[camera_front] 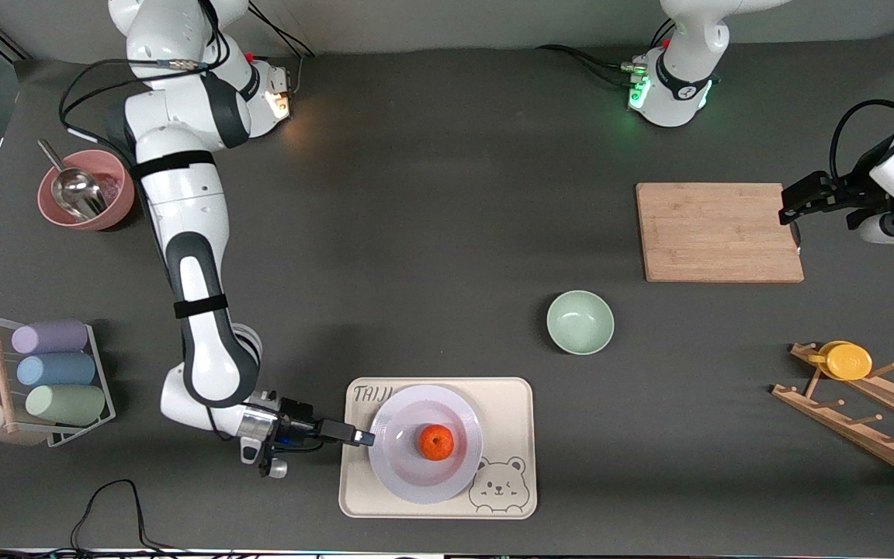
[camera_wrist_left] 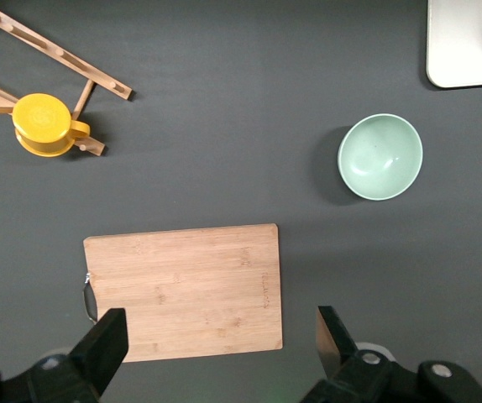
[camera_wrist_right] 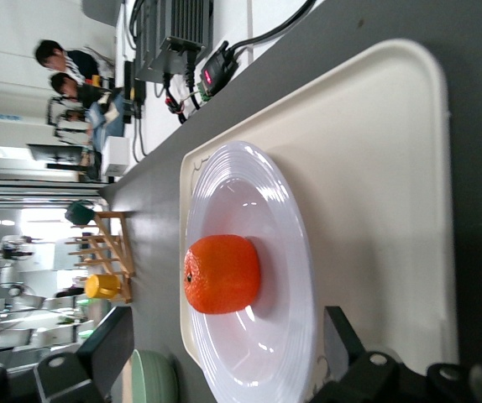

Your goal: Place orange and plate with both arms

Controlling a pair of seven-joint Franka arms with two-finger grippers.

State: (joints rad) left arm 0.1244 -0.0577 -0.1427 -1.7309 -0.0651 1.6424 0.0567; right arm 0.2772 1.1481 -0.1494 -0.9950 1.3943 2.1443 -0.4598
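The orange [camera_front: 436, 442] sits in the middle of the pale lavender-white plate [camera_front: 404, 475]. The plate rests on the cream bear tray [camera_front: 509, 411]. My right gripper [camera_front: 368, 438] is low at the plate's rim, at the end toward the right arm. It is open, with the rim not yet between its wide-apart fingers. The right wrist view shows the orange [camera_wrist_right: 222, 274], the plate [camera_wrist_right: 249, 189], the tray [camera_wrist_right: 375, 168] and that gripper [camera_wrist_right: 228, 353]. My left gripper [camera_front: 791, 205] is open and empty, up over the edge of the wooden cutting board [camera_front: 719, 231]; it also shows in the left wrist view [camera_wrist_left: 220, 340].
A mint-green bowl [camera_front: 580, 321] stands between the tray and the board. A wooden rack [camera_front: 866, 423] with a yellow cup [camera_front: 847, 360] lies at the left arm's end. A pink bowl with a scoop [camera_front: 86, 190] and a stand of pastel cups [camera_front: 51, 373] are at the right arm's end.
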